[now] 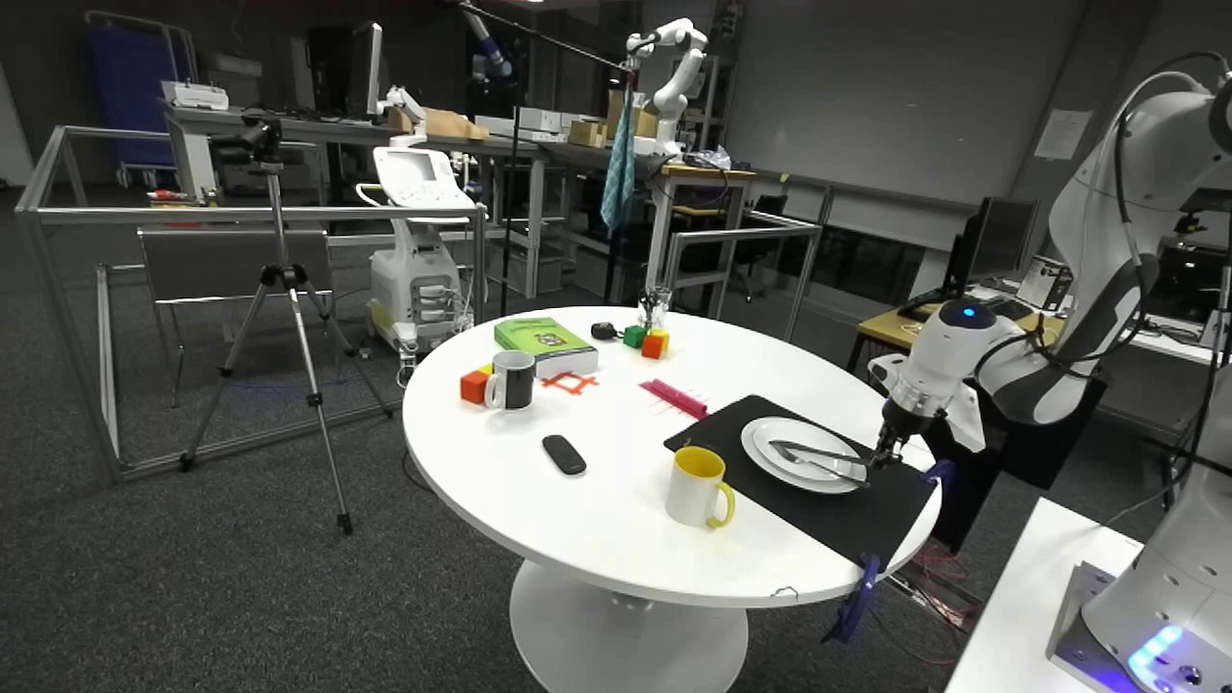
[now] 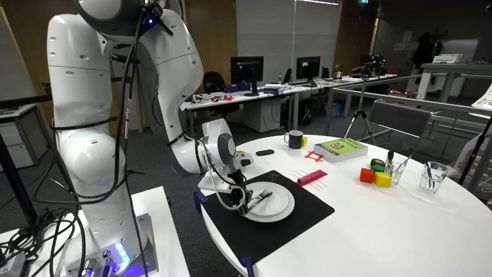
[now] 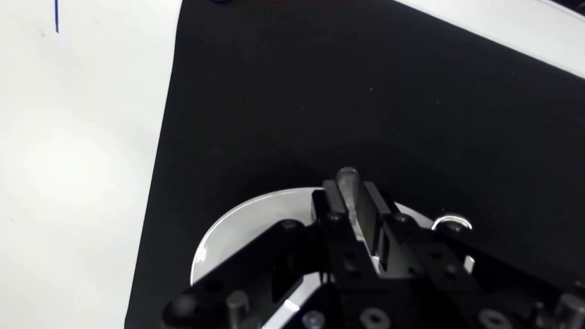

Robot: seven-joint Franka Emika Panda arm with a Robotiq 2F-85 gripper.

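My gripper point(image 3: 352, 192) is shut on the rounded handle end of a metal utensil point(image 3: 348, 180), which pokes out past the fingertips in the wrist view. That handle lies at the rim of a white plate point(image 2: 283, 204); whether it touches the plate cannot be told. A fork point(image 2: 262, 194) and another utensil lie across the plate side by side; which of them is gripped is unclear. To the right in the wrist view, a shiny curved edge point(image 3: 451, 219) looks like the other handle's end, mostly covered by the gripper. Under the plate spreads a black mat point(image 1: 890, 515).
Blue clamps point(image 1: 857, 602) grip the round table's edge by the mat. Close by stand a yellow-lined mug point(image 1: 691, 489) and a pink piece point(image 2: 312, 177). Farther off are a black remote point(image 1: 564, 454), a dark mug point(image 1: 514, 380), a green book point(image 2: 340, 148), blocks point(image 2: 367, 175) and glasses point(image 2: 431, 177).
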